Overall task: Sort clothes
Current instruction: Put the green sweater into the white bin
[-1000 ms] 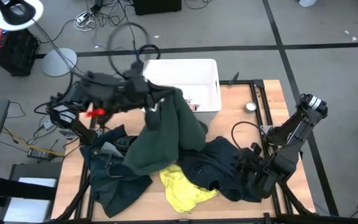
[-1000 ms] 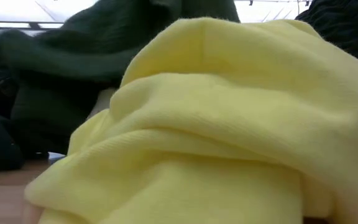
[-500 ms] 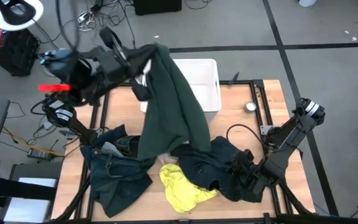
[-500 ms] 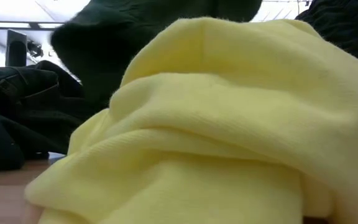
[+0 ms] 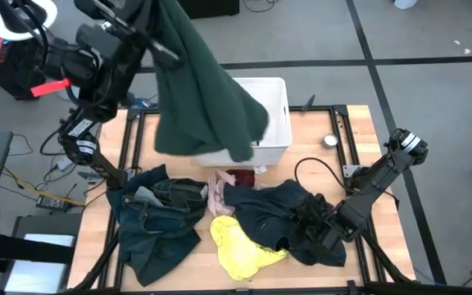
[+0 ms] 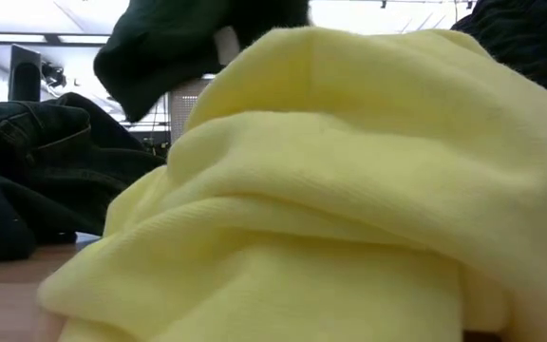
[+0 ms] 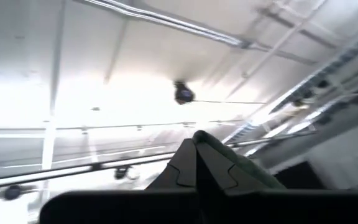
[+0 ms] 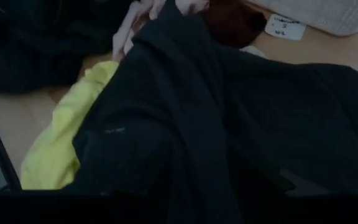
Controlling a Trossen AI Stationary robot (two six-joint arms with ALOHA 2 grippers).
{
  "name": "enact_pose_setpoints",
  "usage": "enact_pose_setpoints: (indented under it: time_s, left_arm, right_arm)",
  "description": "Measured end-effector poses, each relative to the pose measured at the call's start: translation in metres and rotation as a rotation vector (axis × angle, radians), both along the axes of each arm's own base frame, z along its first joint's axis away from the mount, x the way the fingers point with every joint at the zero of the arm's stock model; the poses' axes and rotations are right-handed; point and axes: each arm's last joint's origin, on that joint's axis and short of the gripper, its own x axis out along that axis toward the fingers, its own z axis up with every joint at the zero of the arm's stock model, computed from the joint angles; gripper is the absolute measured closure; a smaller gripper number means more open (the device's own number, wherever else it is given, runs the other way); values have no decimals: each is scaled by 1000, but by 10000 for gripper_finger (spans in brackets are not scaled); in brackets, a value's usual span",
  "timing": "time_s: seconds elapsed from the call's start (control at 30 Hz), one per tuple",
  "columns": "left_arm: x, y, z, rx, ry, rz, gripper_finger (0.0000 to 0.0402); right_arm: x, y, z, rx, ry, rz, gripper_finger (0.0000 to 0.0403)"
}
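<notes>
My left gripper point(image 5: 156, 15) is raised high over the table's far left and is shut on a large dark green garment point(image 5: 207, 94). The garment hangs in front of the white bin point(image 5: 275, 102) and also shows in the low view point(image 6: 179, 38). A dark navy garment point(image 5: 277, 215) lies at the near right with my right gripper point(image 5: 322, 231) held above it. A yellow piece point(image 5: 240, 250), a pale pink piece point(image 5: 218, 193) and a maroon piece point(image 5: 241, 177) lie on the table beside it. My left gripper pinches a bunch of the green garment point(image 7: 238, 171) between its two shut fingers point(image 7: 188, 165), which point upward toward the ceiling. The garment hangs slack below the gripper, lifted clear of the pile, its lower end point(image 5: 236, 147) over the bin's near left corner.
A dark pile with jeans point(image 5: 158, 221) lies at the near left. A small round metal thing point(image 5: 330, 140) sits at the far right. Cables and a lamp base lie on the floor beyond the table. The yellow piece point(image 6: 349, 190) fills most of the low view.
My left gripper has risen and swung toward the table's far left, carrying the green garment up off the pile until it hangs clear. This has uncovered the pink and maroon pieces. My right arm has shifted a little along the navy garment.
</notes>
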Motion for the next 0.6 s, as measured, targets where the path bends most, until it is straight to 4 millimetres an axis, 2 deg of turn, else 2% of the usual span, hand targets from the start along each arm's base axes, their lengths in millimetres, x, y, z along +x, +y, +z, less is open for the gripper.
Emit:
enact_pose_setpoints:
  time_s: [0.17,0.3,0.43,0.6]
  left_arm:
    - [-7,22,3,63,-34,63,401]
    - [-5,37,2,106,-64,-17,401]
    - [6,51,-3,81,-79,-130,401]
    - [30,67,-15,46,-45,-217,401]
  right_arm:
    - [6,-4,1,-5,-29,-23,252]
    - [8,-7,1,-11,-30,-34,252]
    - [11,-10,1,-19,-27,-38,252]
    - [13,-13,1,-27,-24,-43,252]
